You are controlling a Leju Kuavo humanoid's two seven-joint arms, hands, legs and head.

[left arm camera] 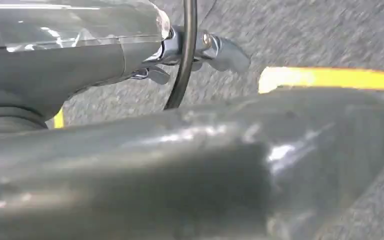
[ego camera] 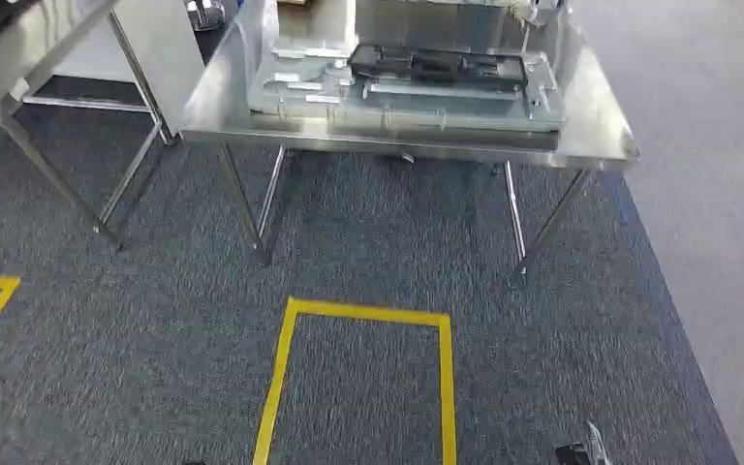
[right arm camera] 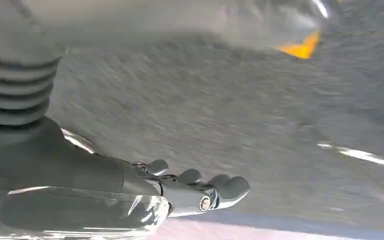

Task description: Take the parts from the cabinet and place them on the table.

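While yellow tape (ego camera: 358, 312) marks carpet, metal parts (ego camera: 407, 82) crowd the table (ego camera: 596, 136).

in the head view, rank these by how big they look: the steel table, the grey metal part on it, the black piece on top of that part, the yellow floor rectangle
1. steel table
2. grey metal part
3. yellow floor rectangle, though it is nearer the camera and cut off, so its rank against the part is unsure
4. black piece

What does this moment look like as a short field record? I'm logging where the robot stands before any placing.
table: steel table ahead, across grey carpet
on table: flat metal part assembly with a black piece on top
floor mark: yellow tape rectangle in front of the table
second table: steel table at far left
left hand: over carpet, holds nothing
right hand: over carpet, wide open, holds nothing
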